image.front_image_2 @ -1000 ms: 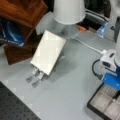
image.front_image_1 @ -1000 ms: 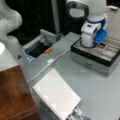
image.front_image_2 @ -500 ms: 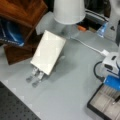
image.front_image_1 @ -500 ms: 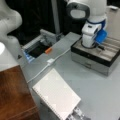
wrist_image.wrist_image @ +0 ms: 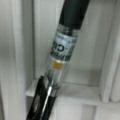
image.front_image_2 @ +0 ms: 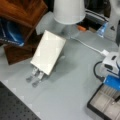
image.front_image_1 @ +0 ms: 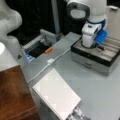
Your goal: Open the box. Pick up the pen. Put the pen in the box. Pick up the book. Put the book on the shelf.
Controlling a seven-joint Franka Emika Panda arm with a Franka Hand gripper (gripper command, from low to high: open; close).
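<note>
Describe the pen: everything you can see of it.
The pen fills the wrist view, slanting from top right to bottom left. Its upper barrel is dark, below it a clear section carries a printed white label and a small amber spot inside, and the lower end is glossy black. It lies over the pale dividers of the box, crossing a ridge between compartments. In a front view the pincer sits low over the open box. The pincer is not gripping the pen.

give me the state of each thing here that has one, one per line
wide dark grey-black box: lid open, pale compartments showing
thin black pen: inside the box, lying across its dividers
large flat white book: closed, on the grey table, not on the shelf
reddish-brown wooden shelf: top bare
tool: down over the open box
</note>
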